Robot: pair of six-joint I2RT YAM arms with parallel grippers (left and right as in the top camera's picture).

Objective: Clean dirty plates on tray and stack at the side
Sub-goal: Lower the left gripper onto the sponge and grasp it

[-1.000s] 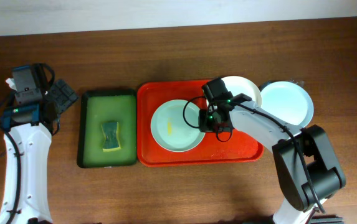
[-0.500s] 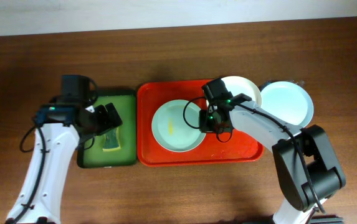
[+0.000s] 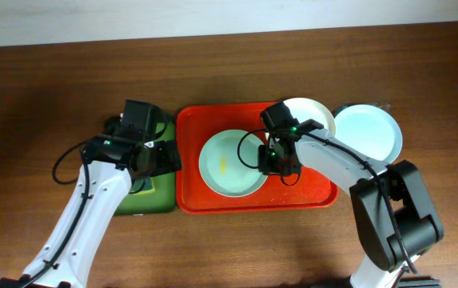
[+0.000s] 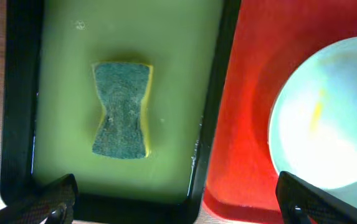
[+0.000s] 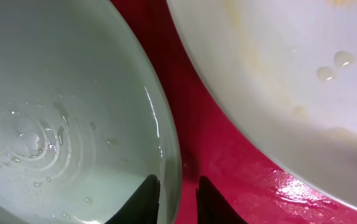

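The red tray holds a pale blue-green plate with a yellow smear. A white-cream plate rests at the tray's far right corner. A second pale blue-green plate lies on the table to the right of the tray. My right gripper is part open around the near plate's right rim, one finger inside and one outside. The white-cream plate lies just beside it. My left gripper is open and empty, hovering over the green tray's right edge.
The dark green tray stands left of the red tray, mostly hidden under my left arm. A green and yellow sponge lies in its middle. The red tray and plate also show in the left wrist view.
My left arm has swung right from the table's far left to over the green tray. The near plate has shifted slightly right. The right arm has hardly moved.
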